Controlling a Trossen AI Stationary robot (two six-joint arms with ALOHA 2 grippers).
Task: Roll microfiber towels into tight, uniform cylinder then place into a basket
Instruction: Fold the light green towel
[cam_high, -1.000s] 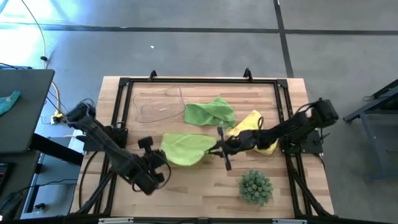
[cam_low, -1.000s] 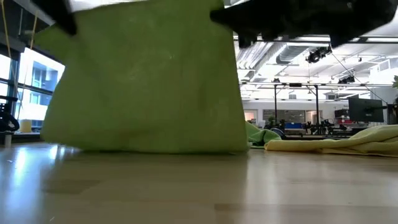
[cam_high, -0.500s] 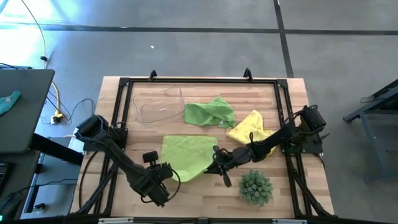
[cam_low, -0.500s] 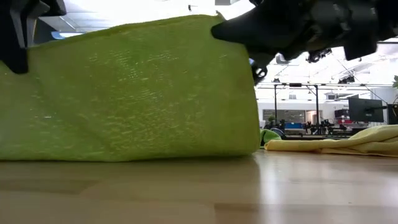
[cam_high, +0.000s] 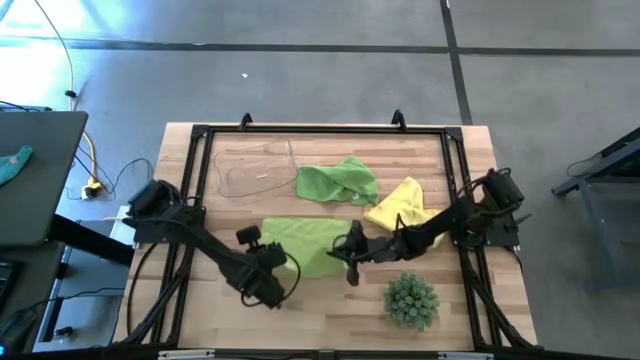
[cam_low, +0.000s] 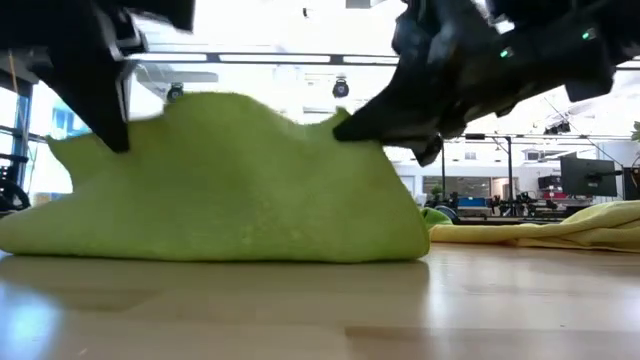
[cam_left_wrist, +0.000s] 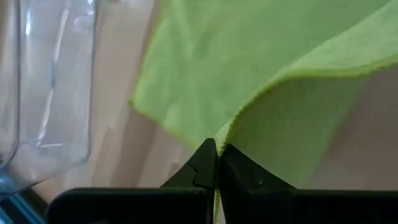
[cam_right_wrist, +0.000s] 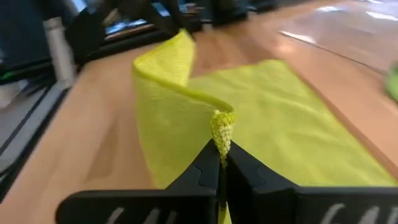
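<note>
The left hand (cam_high: 268, 262) is clamped on one near corner of a lime green towel (cam_high: 310, 243). The right hand (cam_high: 347, 247) is clamped on the other near corner. The towel lies mid-counter (cam_high: 330, 310), its near edge lifted. The second green towel (cam_high: 338, 182) and yellow towel (cam_high: 402, 204) lie behind it. The clear basket (cam_high: 255, 168) stands at the far left.
</note>
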